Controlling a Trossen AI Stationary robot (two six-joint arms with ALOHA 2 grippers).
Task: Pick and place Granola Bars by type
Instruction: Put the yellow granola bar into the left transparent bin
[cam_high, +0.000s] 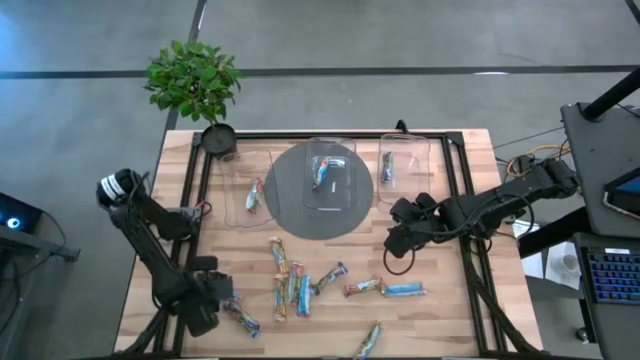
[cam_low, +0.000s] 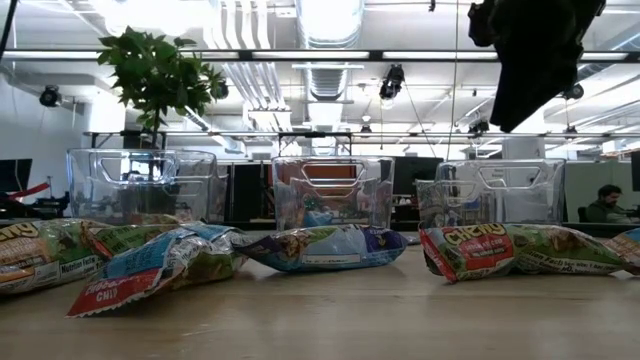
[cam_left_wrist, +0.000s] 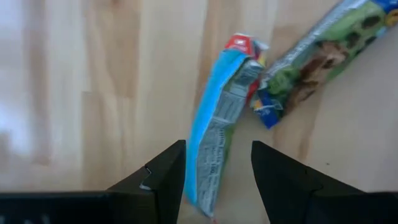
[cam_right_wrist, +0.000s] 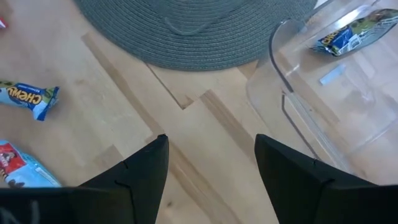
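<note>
Left gripper (cam_high: 222, 303), table's 7 o'clock corner — jaws apart astride a blue-wrapped bar (cam_left_wrist: 217, 143). Loose granola bars (cam_high: 300, 285) scattered toward 6 o'clock. Right gripper (cam_high: 398, 240), 3 o'clock of the grey mat (cam_high: 290, 215), fingers spread, empty. Three clear bins (cam_high: 405, 165) at 12 o'clock — one bar in each.
</note>
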